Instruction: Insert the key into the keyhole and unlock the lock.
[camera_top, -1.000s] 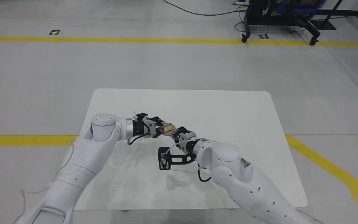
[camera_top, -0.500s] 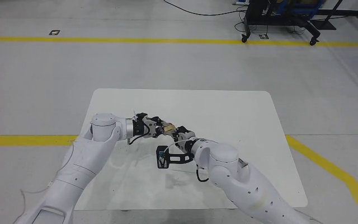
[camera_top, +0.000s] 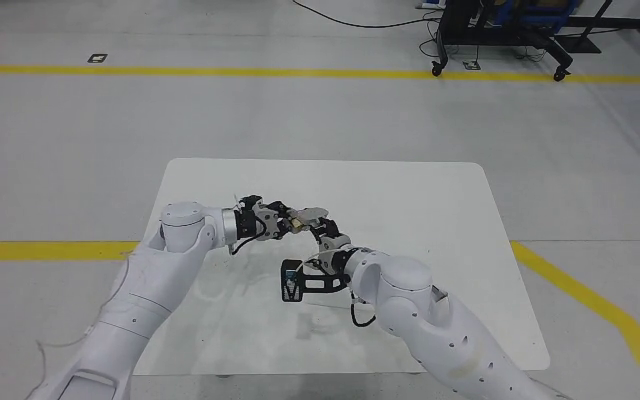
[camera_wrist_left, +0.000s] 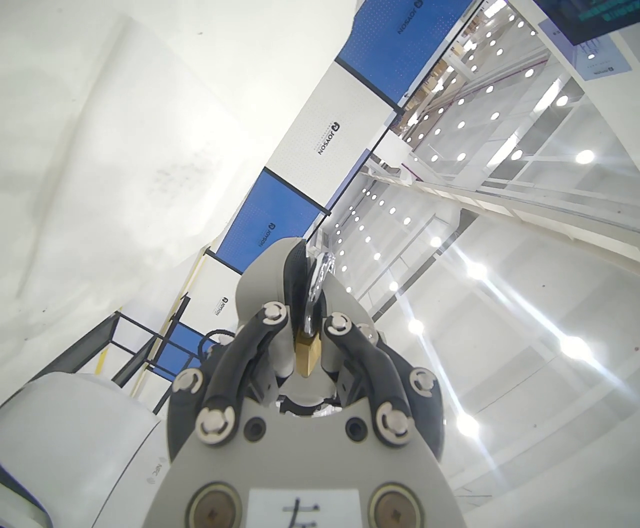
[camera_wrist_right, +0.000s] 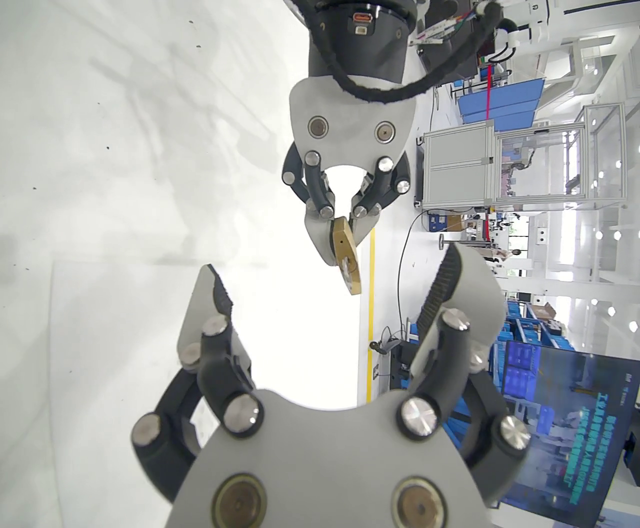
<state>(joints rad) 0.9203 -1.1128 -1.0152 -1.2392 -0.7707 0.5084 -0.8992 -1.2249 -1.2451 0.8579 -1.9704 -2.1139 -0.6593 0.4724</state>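
Note:
A small brass padlock (camera_wrist_right: 347, 260) is pinched in my left gripper (camera_wrist_right: 345, 245), which is shut on it above the white table (camera_top: 430, 200). In the left wrist view the brass body (camera_wrist_left: 306, 352) sits between the knuckles. A silver metal part (camera_wrist_left: 319, 272) runs out toward the fingertips, and I cannot tell whether it is shackle or key. In the top view the padlock (camera_top: 297, 219) hangs left of centre in the left gripper (camera_top: 301, 216). My right gripper (camera_wrist_right: 334, 281) faces the padlock from a short gap, open, with nothing between its fingers (camera_wrist_right: 216, 300). From above, the right gripper (camera_top: 323, 233) lies just beside the lock.
The table's near edge and right corner (camera_top: 540, 360) border grey floor with a yellow line (camera_top: 300, 72). A black wheeled rack (camera_top: 500, 35) stands far behind. Bare tabletop extends right of the two grippers.
The two grippers were together at the padlock; now the left one has lifted it slightly toward the far side, and the right one has come apart from it and stands open.

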